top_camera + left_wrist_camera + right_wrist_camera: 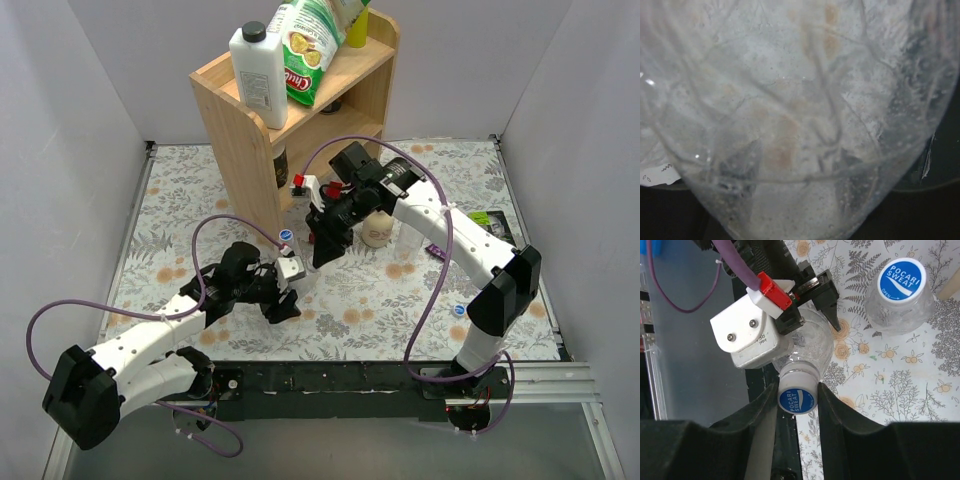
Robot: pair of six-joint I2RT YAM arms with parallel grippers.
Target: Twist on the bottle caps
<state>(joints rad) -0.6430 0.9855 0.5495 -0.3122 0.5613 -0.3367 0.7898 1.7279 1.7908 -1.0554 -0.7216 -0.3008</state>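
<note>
Lower centre, the right gripper (797,402) pinches a blue cap (797,401) atop a clear bottle (812,342) — the left gripper (285,288) clamps that bottle steady, presumably for twisting.

Setting: robotics lab test cell. Plain white panel walls (70,120) box in a table under a floral-print cloth (370,312). A black mounting rail (330,378) runs along the bottom of frame. A pale wooden prop shelf (235,150) stands upper centre.
</note>
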